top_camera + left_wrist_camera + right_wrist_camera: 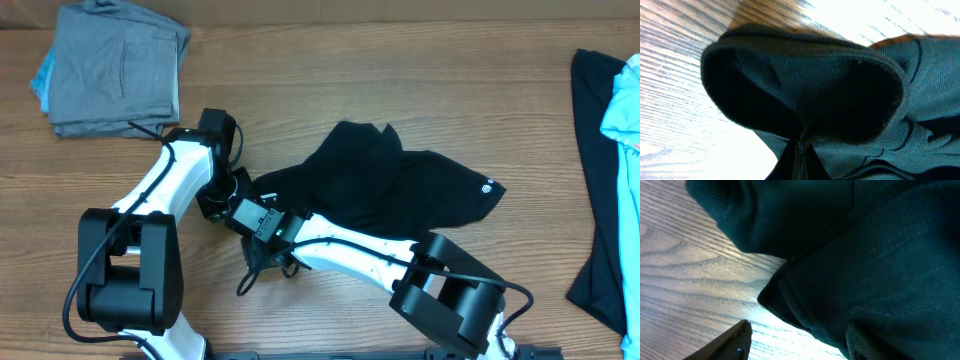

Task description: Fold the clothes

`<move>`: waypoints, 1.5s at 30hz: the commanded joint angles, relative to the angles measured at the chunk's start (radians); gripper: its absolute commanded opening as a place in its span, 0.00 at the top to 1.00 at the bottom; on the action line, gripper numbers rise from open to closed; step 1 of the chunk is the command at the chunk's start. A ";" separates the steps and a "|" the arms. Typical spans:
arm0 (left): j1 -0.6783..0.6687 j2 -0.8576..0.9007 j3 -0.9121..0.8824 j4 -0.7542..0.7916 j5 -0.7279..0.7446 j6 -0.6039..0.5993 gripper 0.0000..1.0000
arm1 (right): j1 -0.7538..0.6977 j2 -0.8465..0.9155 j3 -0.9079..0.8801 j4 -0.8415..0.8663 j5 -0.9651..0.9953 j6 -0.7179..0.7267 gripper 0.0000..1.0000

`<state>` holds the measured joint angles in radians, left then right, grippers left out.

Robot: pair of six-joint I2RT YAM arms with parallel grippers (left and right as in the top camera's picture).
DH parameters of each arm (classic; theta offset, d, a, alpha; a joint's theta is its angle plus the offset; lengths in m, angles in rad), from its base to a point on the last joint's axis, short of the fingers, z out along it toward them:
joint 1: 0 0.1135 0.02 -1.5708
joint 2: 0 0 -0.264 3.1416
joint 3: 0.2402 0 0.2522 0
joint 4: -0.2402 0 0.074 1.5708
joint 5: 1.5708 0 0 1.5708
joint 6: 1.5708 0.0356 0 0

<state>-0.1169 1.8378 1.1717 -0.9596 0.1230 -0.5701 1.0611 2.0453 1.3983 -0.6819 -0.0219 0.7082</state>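
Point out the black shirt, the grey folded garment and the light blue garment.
black shirt (400, 190), overhead view, middle of body
grey folded garment (120, 70), overhead view, top face
light blue garment (622, 110), overhead view, visible middle

I count five garments on one table (330, 80). Two are black: the black shirt (400, 185) and the black garment (600, 200) at the right edge. Two are light blue: the right blue piece (622, 100) and the left blue piece (42, 78). One is the grey garment (120, 65). My arms number two: left arm (165, 175) and right arm (350, 250).
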 commanded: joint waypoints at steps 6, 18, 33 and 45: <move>0.001 0.000 0.018 -0.005 0.007 0.019 0.96 | -0.003 0.024 -0.007 0.019 -0.005 0.045 0.67; 0.001 0.000 0.019 -0.007 -0.003 0.025 0.96 | -0.062 0.006 0.006 -0.063 0.026 0.161 0.96; 0.001 -0.002 0.138 -0.103 -0.015 0.065 0.96 | -0.139 -0.266 0.006 -0.148 0.240 0.156 0.96; -0.001 -0.133 0.328 -0.250 -0.096 0.069 0.96 | -0.340 -0.602 0.025 -0.312 0.342 0.120 0.96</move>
<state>-0.1162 1.8168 1.4338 -1.1892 0.0917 -0.5201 0.7803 1.5486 1.3975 -0.9691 0.2466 0.8513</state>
